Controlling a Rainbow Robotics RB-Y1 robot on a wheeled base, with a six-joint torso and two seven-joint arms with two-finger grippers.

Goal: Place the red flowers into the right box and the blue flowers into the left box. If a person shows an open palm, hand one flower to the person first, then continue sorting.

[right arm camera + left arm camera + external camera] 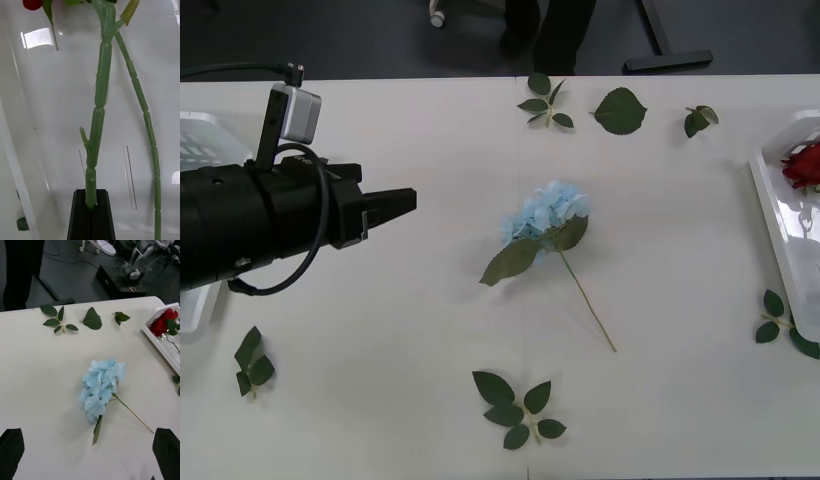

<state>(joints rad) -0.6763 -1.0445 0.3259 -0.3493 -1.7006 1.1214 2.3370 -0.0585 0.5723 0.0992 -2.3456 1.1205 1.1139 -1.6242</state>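
Note:
One blue flower lies on the white table, head toward the far side, stem toward the near right. My left gripper hovers to its left, pointing at it. In the left wrist view the black fingers stand open at the corners, with the blue flower ahead between them. The left box sits behind that arm at the table's left edge. The right box at the right edge holds red flowers. My right gripper is shut on a red flower's green stem over the tray floor, and a second stem lies alongside.
Loose green leaf sprigs lie scattered: at the far edge, near the front, front left and beside the right box. Bare table lies between the left gripper and the blue flower.

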